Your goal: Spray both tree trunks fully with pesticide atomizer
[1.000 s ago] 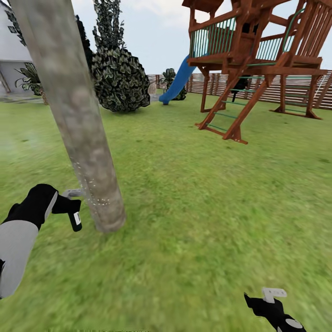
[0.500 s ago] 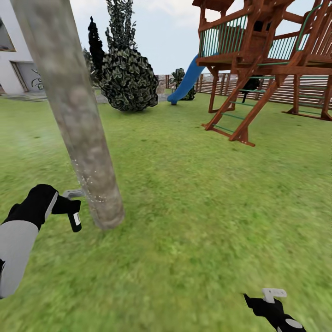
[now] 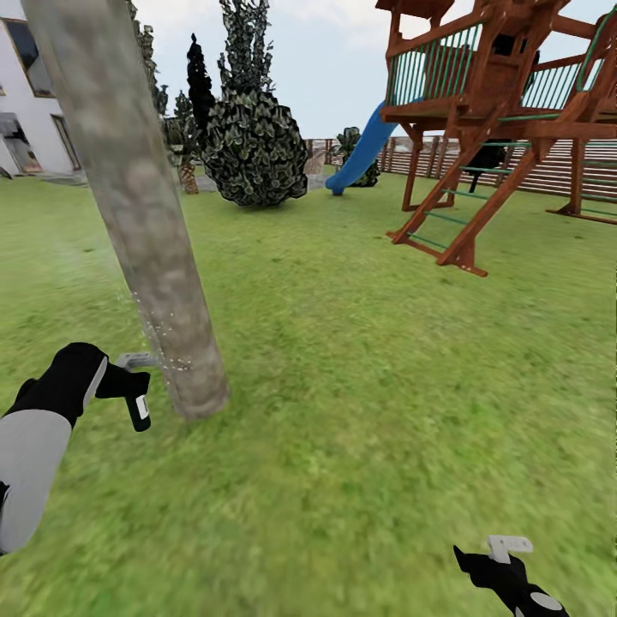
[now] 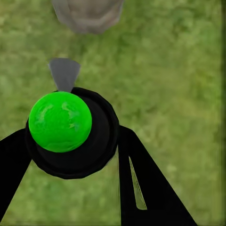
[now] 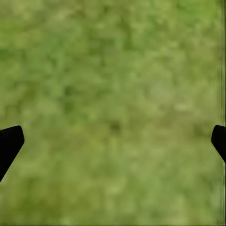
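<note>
Head view. Left gripper [image 3: 120, 382]: low at the robot's left, jaws clamped on the pesticide atomizer [image 3: 138, 403]. Atomizer: black body hanging down, white label facing out, light grey trigger head pointing at the tree trunk [image 3: 137, 214], nozzle just beside the bark near the base. Trunk: mottled grey-brown, leaning; tiny white specks dot its lower part at nozzle height. Right gripper [image 3: 506, 561]: low at the robot's right, over bare grass, well apart from the trunk. Background: a round dark-leaved bush [image 3: 253, 146], a wooden play tower [image 3: 501, 94] with a blue slide [image 3: 364, 150], a slatted brown fence [image 3: 548, 167], a white house wall [image 3: 30, 120].

Left wrist view. Pesticide atomizer [image 4: 70, 134]: seen end-on, round black body with a bright green spot, held between the two black fingers [image 4: 146, 183] of the left gripper [image 4: 70, 155]. Grey nozzle tip aims at the base of the tree trunk [image 4: 87, 14], near but with a strip of grass between.

Right wrist view. Right gripper [image 5: 115, 139]: jaws wide apart, one black fingertip at each edge, blurred lawn [image 5: 113, 94] between them.
</note>
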Available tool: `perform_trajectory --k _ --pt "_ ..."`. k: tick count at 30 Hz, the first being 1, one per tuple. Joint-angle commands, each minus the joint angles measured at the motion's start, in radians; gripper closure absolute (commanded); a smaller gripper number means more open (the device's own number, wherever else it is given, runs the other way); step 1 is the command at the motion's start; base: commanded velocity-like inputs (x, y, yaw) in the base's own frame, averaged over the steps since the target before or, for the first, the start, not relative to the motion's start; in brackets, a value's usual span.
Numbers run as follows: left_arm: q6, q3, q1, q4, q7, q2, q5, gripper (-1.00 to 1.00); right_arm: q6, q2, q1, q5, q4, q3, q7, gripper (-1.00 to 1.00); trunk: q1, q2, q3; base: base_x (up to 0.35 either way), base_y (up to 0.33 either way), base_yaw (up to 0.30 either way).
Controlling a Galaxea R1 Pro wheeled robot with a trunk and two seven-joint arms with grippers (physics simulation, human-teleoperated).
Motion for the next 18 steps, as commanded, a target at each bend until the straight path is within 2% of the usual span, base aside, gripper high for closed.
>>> perform_trajectory --k 1,5,8,11,15,17,18 --pt "0.003 0.004 -0.001 -0.001 -0.009 -0.001 -0.011 1.00 -0.004 0.000 -0.001 0.008 0.001 -0.009 0.006 -1.00 0.000 0.000 -0.001 0.072 -0.273 0.001" --pt "0.004 0.004 -0.001 0.001 -0.008 -0.001 -0.011 1.00 -0.004 0.000 -0.001 0.009 0.001 -0.009 0.006 -1.00 0.000 0.000 -0.001 0.156 -0.246 0.000" --pt "0.008 0.005 -0.003 -0.005 -0.006 0.002 -0.012 1.00 -0.004 0.000 -0.001 0.009 0.001 -0.009 0.006 -1.00 0.000 0.000 -0.001 0.306 -0.053 0.000" --pt "0.016 0.005 -0.017 -0.010 -0.007 0.004 -0.014 1.00 -0.004 0.000 -0.001 0.008 0.001 -0.009 0.006 -1.00 0.000 0.000 -0.001 0.101 -0.004 0.000" --pt "0.032 0.002 -0.145 -0.002 -0.004 0.014 -0.017 1.00 -0.004 0.000 -0.001 0.008 0.001 -0.009 0.006 -1.00 0.000 0.000 -0.001 0.008 0.000 0.000" --pt "0.034 0.003 -0.147 0.005 -0.005 0.016 -0.017 1.00 -0.004 0.000 -0.001 0.009 0.001 -0.009 0.006 -1.00 0.000 0.000 -0.001 0.000 0.000 0.000" --pt "0.034 0.003 -0.126 0.007 -0.006 0.016 -0.015 1.00 -0.004 0.000 -0.001 0.009 0.001 -0.009 0.006 -1.00 0.000 0.000 -0.001 0.000 0.000 0.000"
